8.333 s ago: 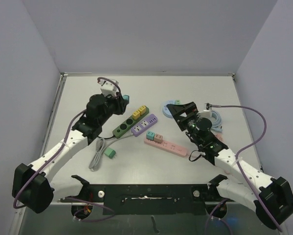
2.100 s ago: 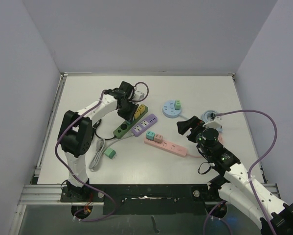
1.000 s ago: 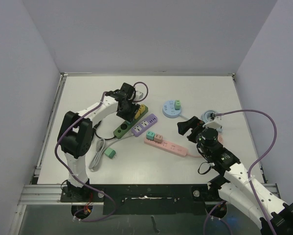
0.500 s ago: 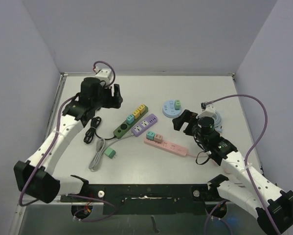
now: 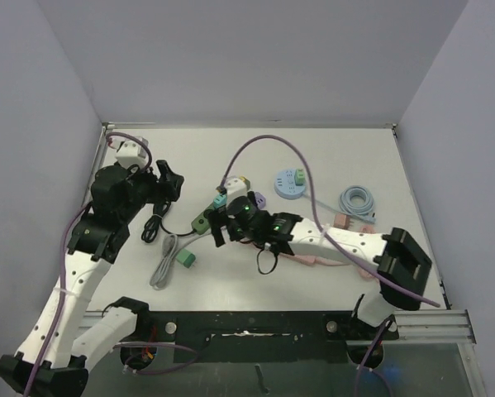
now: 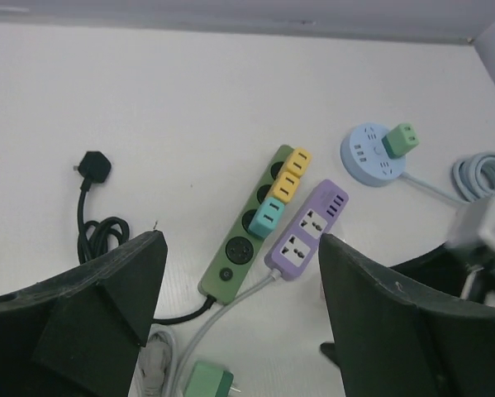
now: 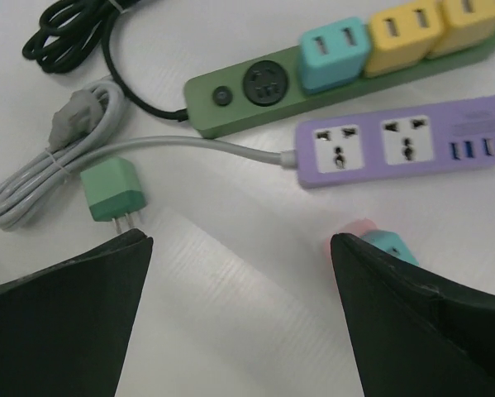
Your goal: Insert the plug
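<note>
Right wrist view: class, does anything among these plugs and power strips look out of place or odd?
Yes. The green plug lies loose on the table beside the bundled grey cable, prongs bare, in no socket. The teal plug and yellow plugs sit in the green strip. Nothing looks damaged.

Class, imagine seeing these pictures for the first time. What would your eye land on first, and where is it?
The bright cluster mid-table draws the eye: a green power strip carrying a teal adapter and yellow adapters, beside a purple strip. Farther back on the right sits a round blue hub with a green plug on top. A loose green plug lies nearer the arms, and the right arm extends across the table toward the cluster.
</note>
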Controlling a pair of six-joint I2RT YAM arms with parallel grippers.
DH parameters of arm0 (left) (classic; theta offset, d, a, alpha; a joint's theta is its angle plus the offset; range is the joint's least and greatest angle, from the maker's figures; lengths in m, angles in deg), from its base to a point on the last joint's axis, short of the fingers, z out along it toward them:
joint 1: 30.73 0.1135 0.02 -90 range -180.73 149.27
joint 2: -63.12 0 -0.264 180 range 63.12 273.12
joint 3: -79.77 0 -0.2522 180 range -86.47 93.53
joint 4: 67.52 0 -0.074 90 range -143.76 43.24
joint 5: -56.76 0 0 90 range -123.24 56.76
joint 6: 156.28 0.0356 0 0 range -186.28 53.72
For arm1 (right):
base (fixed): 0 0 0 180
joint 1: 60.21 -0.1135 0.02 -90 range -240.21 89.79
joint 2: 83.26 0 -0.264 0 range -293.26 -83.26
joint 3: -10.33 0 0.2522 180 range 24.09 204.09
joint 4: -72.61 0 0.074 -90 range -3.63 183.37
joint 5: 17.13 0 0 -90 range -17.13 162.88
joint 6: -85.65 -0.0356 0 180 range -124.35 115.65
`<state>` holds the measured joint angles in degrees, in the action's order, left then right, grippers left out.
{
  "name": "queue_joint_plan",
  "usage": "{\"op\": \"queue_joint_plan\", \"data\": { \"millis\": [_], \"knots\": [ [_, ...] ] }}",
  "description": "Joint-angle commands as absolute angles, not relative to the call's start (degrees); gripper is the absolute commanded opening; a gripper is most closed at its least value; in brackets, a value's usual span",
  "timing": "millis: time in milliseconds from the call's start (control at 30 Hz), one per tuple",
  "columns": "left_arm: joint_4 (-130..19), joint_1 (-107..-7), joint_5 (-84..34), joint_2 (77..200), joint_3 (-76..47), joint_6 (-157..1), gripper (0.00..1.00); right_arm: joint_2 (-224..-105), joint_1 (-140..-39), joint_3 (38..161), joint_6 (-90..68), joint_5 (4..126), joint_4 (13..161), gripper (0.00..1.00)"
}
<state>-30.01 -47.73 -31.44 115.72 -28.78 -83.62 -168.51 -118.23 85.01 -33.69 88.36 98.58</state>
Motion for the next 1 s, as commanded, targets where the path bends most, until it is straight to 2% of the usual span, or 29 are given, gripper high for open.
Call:
{"op": "queue_joint_plan", "data": {
  "millis": [0,100,267,533,767,967],
  "knots": [
    [-31.29,-47.09,-36.52,110.85,-23.72,-81.69,0.74,-180.16,-124.8,96.79,-27.38,91.72,102.98,0.93],
    [-29.99,-47.08,-39.11,109.78,-21.82,-81.51,0.74,-187.36,-126.77,101.62,-26.11,89.39,104.98,0.9],
    [-28.75,-47.05,-38.68,109.44,-19.94,-81.74,0.74,-192.42,-126.96,104.43,-24.98,82.91,102.4,0.83],
    [-27.63,-47.04,-40.99,109.79,-18.6,-82.49,0.74,-199.31,-127.05,109.56,-22.64,75.69,102.93,0.84],
    [-27.12,-47.07,-53.2,108.62,-18.35,-84.48,0.74,-203.13,-127.64,112.7,-22.38,76.9,102.31,0.81],
    [-27.13,-47.02,-55.49,108.36,-18.03,-84.38,0.74,-206.13,-128.31,114.85,-23.23,80.66,101.94,0.74]
  ]
}}
